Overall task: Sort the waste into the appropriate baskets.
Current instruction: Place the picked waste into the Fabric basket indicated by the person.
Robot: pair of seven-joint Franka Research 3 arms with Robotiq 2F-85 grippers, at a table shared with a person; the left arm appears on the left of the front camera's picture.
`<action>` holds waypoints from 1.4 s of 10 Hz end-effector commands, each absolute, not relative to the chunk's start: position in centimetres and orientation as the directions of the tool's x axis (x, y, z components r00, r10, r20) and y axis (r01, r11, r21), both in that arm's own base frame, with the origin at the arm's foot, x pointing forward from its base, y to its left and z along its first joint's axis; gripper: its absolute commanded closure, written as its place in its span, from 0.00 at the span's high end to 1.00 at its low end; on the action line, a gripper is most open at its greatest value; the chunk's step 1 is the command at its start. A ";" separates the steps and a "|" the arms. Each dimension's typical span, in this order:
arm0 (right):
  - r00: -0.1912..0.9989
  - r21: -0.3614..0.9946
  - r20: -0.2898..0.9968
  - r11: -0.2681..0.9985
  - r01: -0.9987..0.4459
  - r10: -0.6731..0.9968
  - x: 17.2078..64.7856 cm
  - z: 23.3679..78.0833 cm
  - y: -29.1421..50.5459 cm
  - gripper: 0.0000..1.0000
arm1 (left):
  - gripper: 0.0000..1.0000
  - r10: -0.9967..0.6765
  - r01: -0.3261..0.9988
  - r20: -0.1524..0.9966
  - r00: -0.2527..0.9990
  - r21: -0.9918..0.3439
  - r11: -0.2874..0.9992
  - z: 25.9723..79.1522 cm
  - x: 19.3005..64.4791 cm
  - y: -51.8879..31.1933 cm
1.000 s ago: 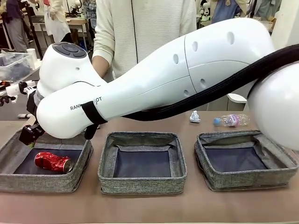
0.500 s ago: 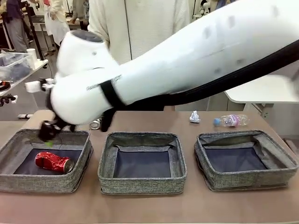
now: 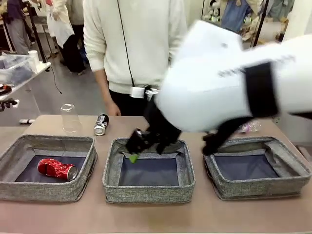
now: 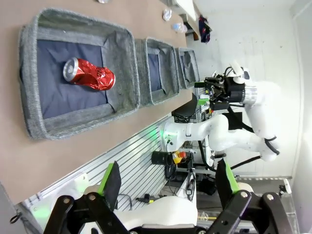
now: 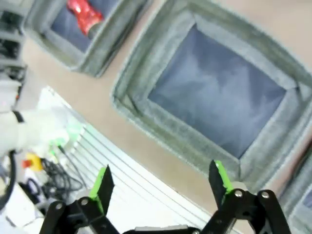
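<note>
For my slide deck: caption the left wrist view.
Open left gripper looks over three grey baskets, a crushed red can lying in the nearest one.

Our left wrist looks down over the table's near edge

We see the left gripper with its green-padded fingers spread wide and nothing between them, hanging off the brown table. Three grey baskets stand in a row on the table. The nearest basket holds a crushed red can lying on its dark lining. The middle basket and the far basket show only lining. Beyond them lie a white wad and a bottle.
</note>
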State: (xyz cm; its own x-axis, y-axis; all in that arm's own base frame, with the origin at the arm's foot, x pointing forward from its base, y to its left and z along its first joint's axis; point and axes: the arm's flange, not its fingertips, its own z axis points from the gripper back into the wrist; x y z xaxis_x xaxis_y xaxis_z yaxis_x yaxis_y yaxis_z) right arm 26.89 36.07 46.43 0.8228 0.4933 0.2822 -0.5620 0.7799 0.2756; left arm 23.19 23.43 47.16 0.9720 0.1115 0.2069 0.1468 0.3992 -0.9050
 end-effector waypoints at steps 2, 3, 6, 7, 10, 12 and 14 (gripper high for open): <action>0.753 0.228 0.241 0.719 -0.657 0.612 29.1 45.9 41.8 1.00 | 1.00 0.119 0.142 0.206 0.971 -0.904 0.402 47.3 23.0 23.3; 0.753 0.228 0.241 0.719 -0.657 0.612 29.1 45.9 41.8 1.00 | 1.00 0.119 0.142 0.206 0.971 -0.904 0.402 47.3 23.0 23.3; 0.825 0.416 0.328 0.713 -0.564 0.460 30.6 47.9 36.4 1.00 | 1.00 0.068 0.175 0.213 0.975 -0.916 0.362 47.1 23.6 21.0; 0.838 0.526 0.386 0.655 -0.543 0.385 31.6 49.4 33.8 1.00 | 1.00 0.044 0.171 0.194 0.980 -0.934 0.313 46.6 23.9 18.4; 0.900 0.826 0.422 0.362 -0.433 0.112 31.3 50.1 21.5 1.00 | 1.00 0.095 0.162 0.182 0.979 -0.970 0.183 45.4 25.2 13.2; 0.959 0.922 0.272 0.264 -0.283 0.078 30.7 47.4 13.3 1.00 | 1.00 0.196 0.161 0.180 0.964 -0.981 0.112 45.1 25.8 12.1; 0.969 0.962 0.247 0.121 -0.244 -0.009 28.4 44.0 4.6 1.00 | 1.00 0.346 0.189 0.227 0.910 -0.972 0.141 45.3 26.2 11.9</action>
State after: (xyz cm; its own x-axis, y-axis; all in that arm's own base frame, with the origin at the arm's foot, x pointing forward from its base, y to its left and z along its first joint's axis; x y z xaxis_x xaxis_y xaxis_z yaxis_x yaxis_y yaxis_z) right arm 32.52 8.79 48.66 0.9674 0.0143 0.2529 -0.2523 0.1430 0.9570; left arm 27.30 14.44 45.71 0.9391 0.2730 0.2087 0.1828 0.1173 -0.9761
